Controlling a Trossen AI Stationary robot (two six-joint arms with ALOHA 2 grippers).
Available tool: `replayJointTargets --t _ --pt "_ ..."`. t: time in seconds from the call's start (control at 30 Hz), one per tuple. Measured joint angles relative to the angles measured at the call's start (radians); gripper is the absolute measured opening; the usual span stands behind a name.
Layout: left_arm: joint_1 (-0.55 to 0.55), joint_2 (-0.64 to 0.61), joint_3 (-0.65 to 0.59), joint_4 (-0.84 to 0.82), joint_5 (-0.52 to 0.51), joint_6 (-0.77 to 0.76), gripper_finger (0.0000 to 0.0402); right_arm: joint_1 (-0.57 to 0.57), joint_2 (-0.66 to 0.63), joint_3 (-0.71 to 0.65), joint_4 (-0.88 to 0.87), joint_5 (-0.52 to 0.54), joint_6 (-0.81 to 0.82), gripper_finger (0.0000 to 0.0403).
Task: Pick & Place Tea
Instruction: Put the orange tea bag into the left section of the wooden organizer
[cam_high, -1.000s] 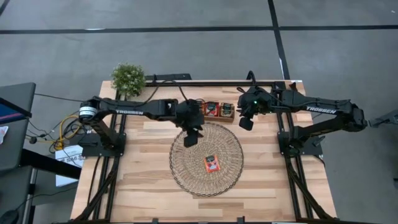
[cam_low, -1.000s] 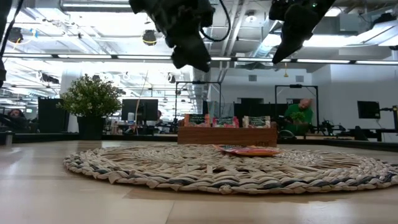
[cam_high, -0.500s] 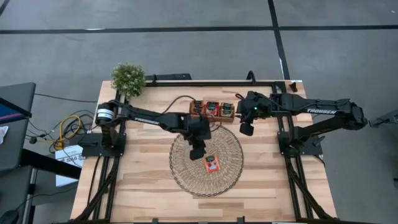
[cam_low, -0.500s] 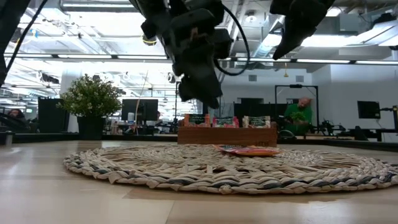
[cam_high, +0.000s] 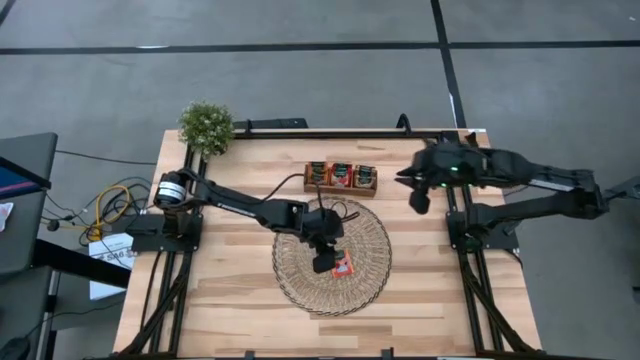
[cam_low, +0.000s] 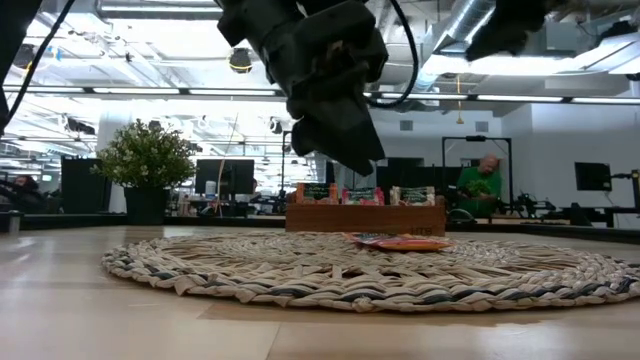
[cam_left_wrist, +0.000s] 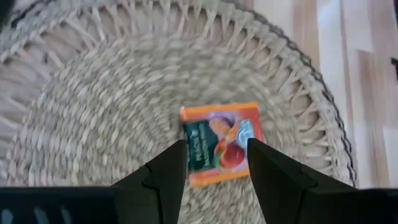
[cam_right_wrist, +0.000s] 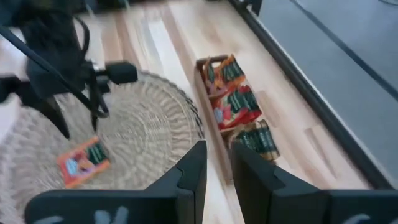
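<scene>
Your left tool hangs just above the single tea sachet lying flat on the woven mat, a little toward the desk's front edge, its fingers spread apart to either side of the packet. The risk, as I judge it, is that the thin sachet slides on the weave or the fingertips snag the straw when you close. Your right tool is drawing back to the right, raised near the desk's right edge, fingers a narrow gap apart and empty, beside the wooden tray.
</scene>
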Motion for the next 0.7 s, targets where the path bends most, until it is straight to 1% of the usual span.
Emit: replayJointTargets --t 0.17,0.33,0.4,0.53,0.7 --pt "-0.006 0.0 0.0 0.008 -0.058 -0.023 0.0161 0.029 -0.213 -0.171 0.098 -0.006 0.126 0.0065" --pt "-0.003 0.012 0.004 0.022 -0.069 -0.045 0.0161 0.089 -0.434 -0.34 0.224 -0.006 0.24 0.0065" --pt "-0.003 0.024 0.007 0.017 -0.071 -0.047 0.0161 0.115 -0.511 -0.393 0.241 -0.006 0.282 0.0065" --pt "-0.003 0.066 0.046 -0.023 -0.067 -0.048 0.0161 0.164 -0.619 -0.477 0.284 -0.006 0.354 0.0065" --pt "-0.003 0.135 0.135 -0.087 -0.043 -0.048 0.0161 0.205 -0.702 -0.527 0.302 0.001 0.358 0.0065"
